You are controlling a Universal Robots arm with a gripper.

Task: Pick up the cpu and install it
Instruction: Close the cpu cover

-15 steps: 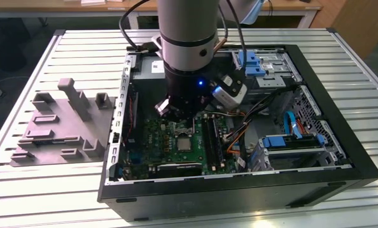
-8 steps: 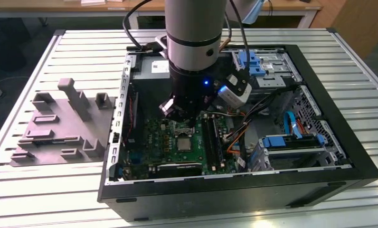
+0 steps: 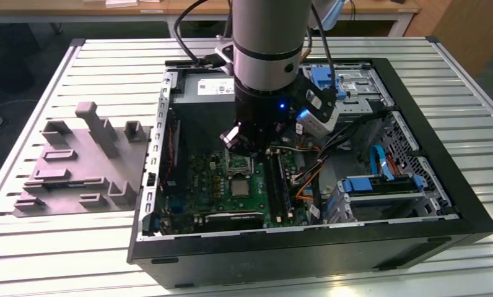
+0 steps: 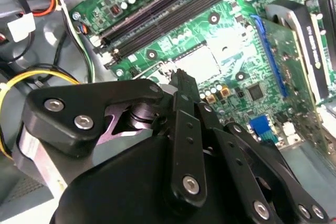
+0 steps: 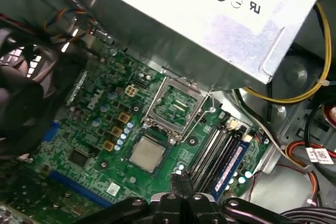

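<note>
The small square silvery cpu (image 5: pixel 147 153) sits in its socket on the green motherboard (image 5: pixel 89 129), just beside the open metal frame. The black gripper (image 5: pixel 180 181) hangs above the board near the dark memory slots (image 5: pixel 218 156), its fingers pressed together, holding nothing — inside the black computer case (image 3: pixel 445 204).

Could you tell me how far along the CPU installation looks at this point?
Late stage, it appears. Done: the socket stands open with the cpu in it, its metal frame lifted. In hand: nothing; in the first wrist view the gripper hangs above the motherboard with its fingertips together, holding nothing. Left: the metal frame stands open beside the cpu, not yet closed over it.
</note>
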